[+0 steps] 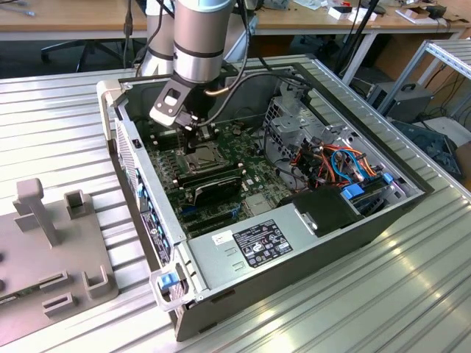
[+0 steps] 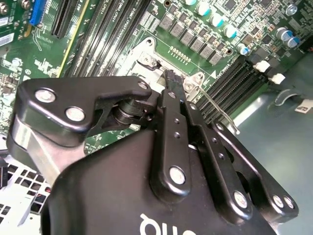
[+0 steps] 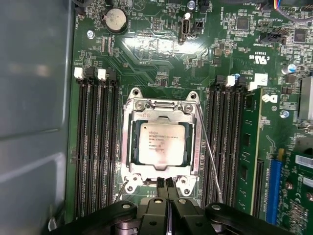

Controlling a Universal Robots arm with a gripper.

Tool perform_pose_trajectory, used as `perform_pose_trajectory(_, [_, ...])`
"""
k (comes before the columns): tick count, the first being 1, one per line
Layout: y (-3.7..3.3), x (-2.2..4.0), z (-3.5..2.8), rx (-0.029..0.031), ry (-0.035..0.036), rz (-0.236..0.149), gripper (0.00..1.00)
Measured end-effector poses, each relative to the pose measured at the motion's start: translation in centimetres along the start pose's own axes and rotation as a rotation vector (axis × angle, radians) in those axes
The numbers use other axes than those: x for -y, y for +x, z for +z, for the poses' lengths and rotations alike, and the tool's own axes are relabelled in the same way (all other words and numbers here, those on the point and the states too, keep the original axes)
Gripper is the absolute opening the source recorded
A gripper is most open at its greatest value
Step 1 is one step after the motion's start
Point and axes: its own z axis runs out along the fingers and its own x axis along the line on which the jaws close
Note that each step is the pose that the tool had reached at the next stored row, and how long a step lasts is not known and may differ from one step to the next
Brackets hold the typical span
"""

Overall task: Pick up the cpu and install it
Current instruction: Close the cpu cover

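Exterior view first: where is the arm reaching?

"It is reaching down into the open computer case, which is lying on the ribbed metal table. The gripper is hanging low over the green motherboard."

"And in the first wrist view, where is the cpu sitting?"

"The cpu is lying flat in the middle of the board with its silver top facing up, and the socket frame is surrounding it on all sides. Rows of black memory slots are running along both flanks of that frame."

"How are the fingers standing?"

"The fingers are pressing together with no gap showing between them, and they are gripping nothing. Their tips are pointing at the edge of the socket frame, just beside the cpu and not over it. Whether they are touching the metal cannot be told."

"Is anything sitting close to them?"

"A thin wire lever is running along one side of the socket frame and slanting away from it towards the memory slots. In the second wrist view it is passing just beside the closed fingertips."
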Motion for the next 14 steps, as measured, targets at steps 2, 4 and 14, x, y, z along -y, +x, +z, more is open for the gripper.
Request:
perform_pose_trajectory(2, [-0.01,-0.01,-0.37,0.0,-0.0002,0.0,0.11])
perform_pose_trajectory(4, [-0.03,-0.01,-0.97,0.0002,-0.0003,0.0,0.11])
perform_pose_trajectory(14, [-0.06,-0.45,-1.4,0.0001,-0.0007,0.0,0.11])
